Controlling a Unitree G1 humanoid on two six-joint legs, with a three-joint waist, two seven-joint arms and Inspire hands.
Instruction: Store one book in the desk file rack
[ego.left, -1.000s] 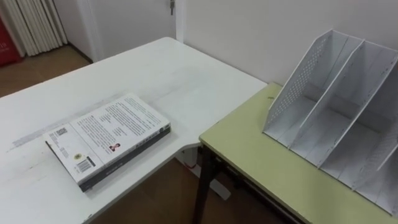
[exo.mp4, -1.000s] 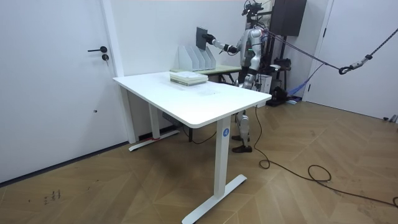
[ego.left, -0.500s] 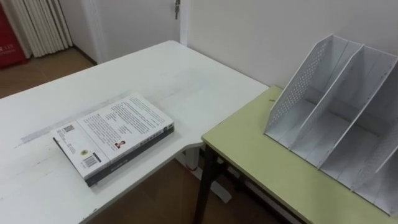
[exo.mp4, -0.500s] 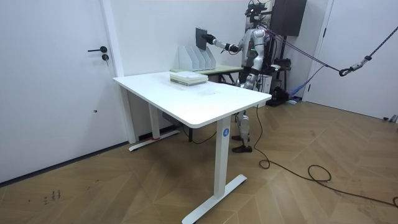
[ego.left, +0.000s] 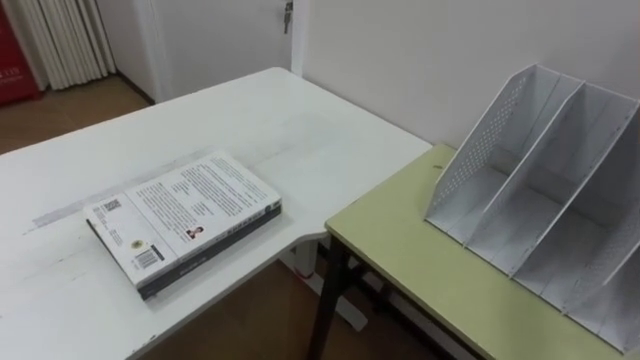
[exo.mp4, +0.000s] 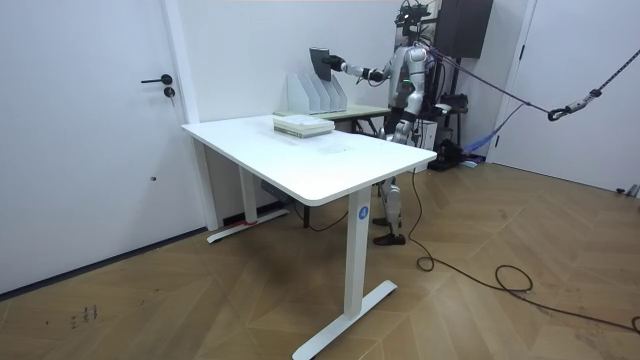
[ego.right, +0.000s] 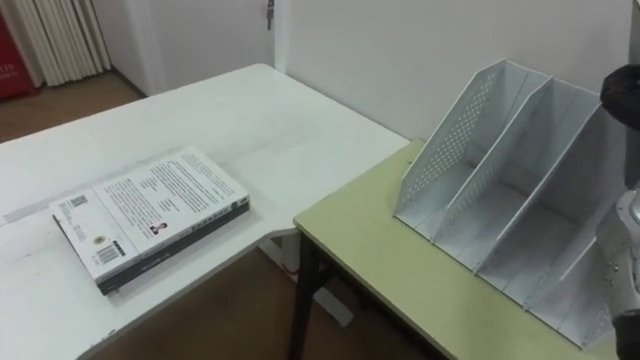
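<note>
Grip first: my right hand (exo.mp4: 335, 65) is stretched out at arm's length above the file rack (ego.left: 545, 150). It looks clamped on a dark book (exo.mp4: 320, 62), though in the room view the fingers are too small for me to swear to it. I'm carrying the book upright over the rack because the slots are narrow and open upward, so it should go in edge-first from above.

The rack stands on the green desk (ego.left: 420, 270), close to the wall, and its compartments look empty from the head camera. Left of the rack and well apart from it, a white-covered book (ego.left: 185, 215) lies flat on the white table (ego.left: 300, 120). I'd leave that one alone, since the task asks for one book. By my reckoning the next move calls for lining the book up with a single slot of the rack before lowering it.
</note>
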